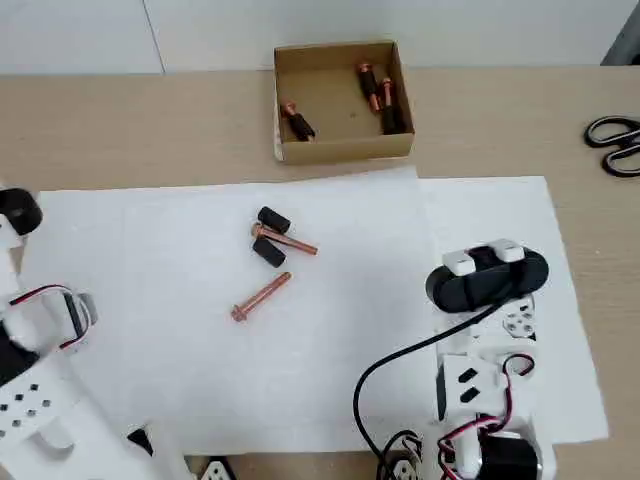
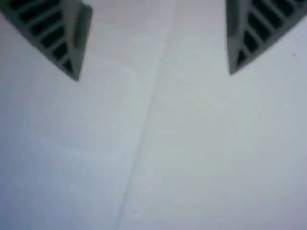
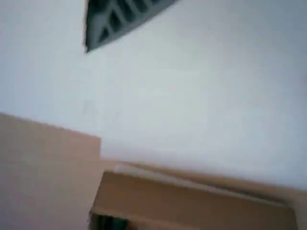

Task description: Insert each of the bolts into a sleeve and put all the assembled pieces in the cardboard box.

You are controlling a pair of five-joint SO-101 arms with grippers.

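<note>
Two black sleeves (image 1: 273, 219) (image 1: 268, 252) lie on the white paper (image 1: 150, 300), and a copper bolt (image 1: 286, 240) lies slanted between them. A second bolt (image 1: 261, 297) lies alone just nearer. The cardboard box (image 1: 345, 148) at the far middle holds three bolts with sleeves on them (image 1: 297, 122) (image 1: 369, 85) (image 1: 391, 108). My left arm (image 1: 40, 400) is at the near left; its gripper (image 2: 153, 72) is open over bare paper with nothing in it. My right arm (image 1: 487, 275) is at the near right, and its gripper (image 3: 120, 24) hangs over paper short of the box (image 3: 192, 201).
Black-handled scissors (image 1: 615, 143) lie on the wooden table (image 1: 120, 130) at the far right edge. A black cable (image 1: 400, 360) loops from the right arm across the paper's near side. Bare paper stretches between the arms and the loose parts.
</note>
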